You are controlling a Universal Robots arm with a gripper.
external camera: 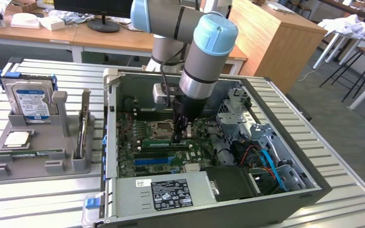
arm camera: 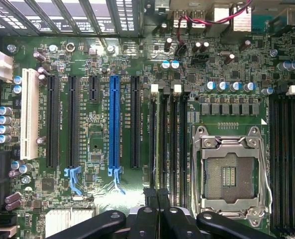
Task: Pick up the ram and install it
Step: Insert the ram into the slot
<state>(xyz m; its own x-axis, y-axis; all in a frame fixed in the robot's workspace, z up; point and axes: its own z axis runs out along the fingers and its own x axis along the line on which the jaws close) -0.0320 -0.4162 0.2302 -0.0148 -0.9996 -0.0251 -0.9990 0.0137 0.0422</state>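
Note:
The ram is a thin green stick standing on edge in a motherboard memory slot inside the open computer case. In the wrist view the ram shows edge-on in the slot nearest the blue expansion slot. My gripper reaches straight down into the case, with its tips at the end of the ram towards the exterior view's right. The black fingers are pressed together, and the gripper sits right over that slot's line. Whether the tips pinch the stick or only rest on it is hidden.
The CPU socket lies beside the memory slots. Cables and drive cages crowd the case at the exterior view's right. A power supply fills the front. A grey tray on the left holds a hard drive and another green stick.

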